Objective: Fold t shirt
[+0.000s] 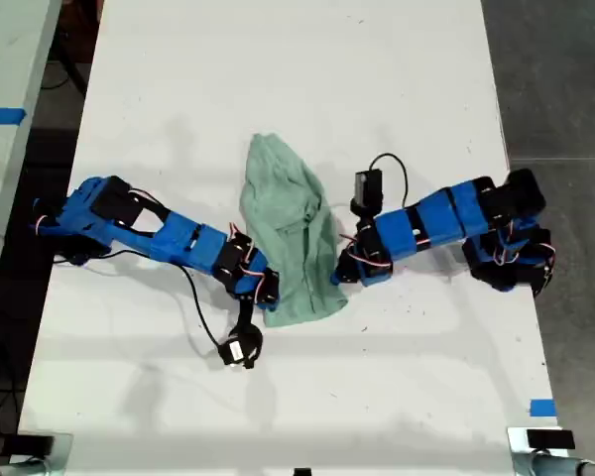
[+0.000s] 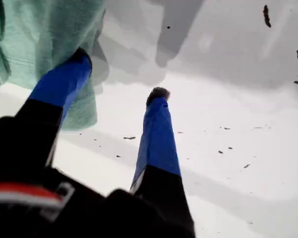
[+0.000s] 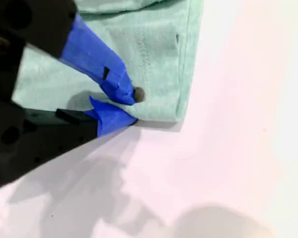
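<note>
mint t shirt [image 1: 287,238] bunched mid-table [image 1: 278,89], arms flanking its edges

My first gripper [image 2: 120,73]: blue fingers on a black body, jaws spread wide, tips pointing down.
My second gripper [image 3: 134,106]: blue jaws drawn almost together, pinching the edge of the pale mint-green cloth t shirt [image 3: 154,49].
Blue-and-black arm on the exterior view's left [image 1: 159,233]: stretched low, reaching in towards the middle and slightly nearer, wrist bent down.
Blue-and-black arm on the exterior view's right [image 1: 436,218]: stretched low, reaching in towards the middle from the other side.
Which arm is which: the first gripper is on the exterior view's right arm, the second on its left arm.
</note>
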`<state>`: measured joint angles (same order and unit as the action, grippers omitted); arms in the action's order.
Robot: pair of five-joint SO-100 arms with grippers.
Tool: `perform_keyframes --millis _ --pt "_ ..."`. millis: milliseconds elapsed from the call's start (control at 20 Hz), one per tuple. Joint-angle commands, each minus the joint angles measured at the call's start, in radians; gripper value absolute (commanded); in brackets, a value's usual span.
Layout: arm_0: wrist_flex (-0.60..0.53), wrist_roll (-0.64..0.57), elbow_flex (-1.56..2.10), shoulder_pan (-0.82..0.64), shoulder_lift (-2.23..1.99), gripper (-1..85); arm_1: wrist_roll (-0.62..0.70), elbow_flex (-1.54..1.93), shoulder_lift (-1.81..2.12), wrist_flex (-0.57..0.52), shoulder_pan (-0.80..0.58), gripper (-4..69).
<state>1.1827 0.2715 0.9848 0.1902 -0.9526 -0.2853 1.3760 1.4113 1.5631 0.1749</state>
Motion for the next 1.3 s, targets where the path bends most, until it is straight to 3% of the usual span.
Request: perform_keyframes --millis 0,150,450,550,650,850,1250 --pt "-0.026 -0.006 -0.04 0.018 -0.006 -0.2 -0.003 -0.086 0.005 0.018 0.025 25.5" --pt "-0.026 -0.006 -0.04 0.018 -0.003 -0.2 -0.084 -0.106 0.04 0.112 0.025 25.3" --pt "-0.029 -0.009 -0.04 0.017 -0.003 -0.2 -0.044 -0.132 0.06 0.104 -0.003 26.3" --pt "-0.031 -0.011 -0.04 0.018 -0.003 -0.2 -0.048 -0.121 0.115 0.166 -0.04 27.5" --pt "-0.034 -0.011 -0.04 0.018 0.0 -0.2 0.0 -0.071 0.219 0.152 -0.078 27.5" --pt "-0.034 -0.015 -0.04 0.014 -0.002 -0.2 0.083 -0.129 0.046 0.005 -0.035 26.7" --pt "-0.025 -0.015 -0.038 0.017 -0.009 -0.2 -0.014 -0.133 -0.098 0.031 0.031 23.5"
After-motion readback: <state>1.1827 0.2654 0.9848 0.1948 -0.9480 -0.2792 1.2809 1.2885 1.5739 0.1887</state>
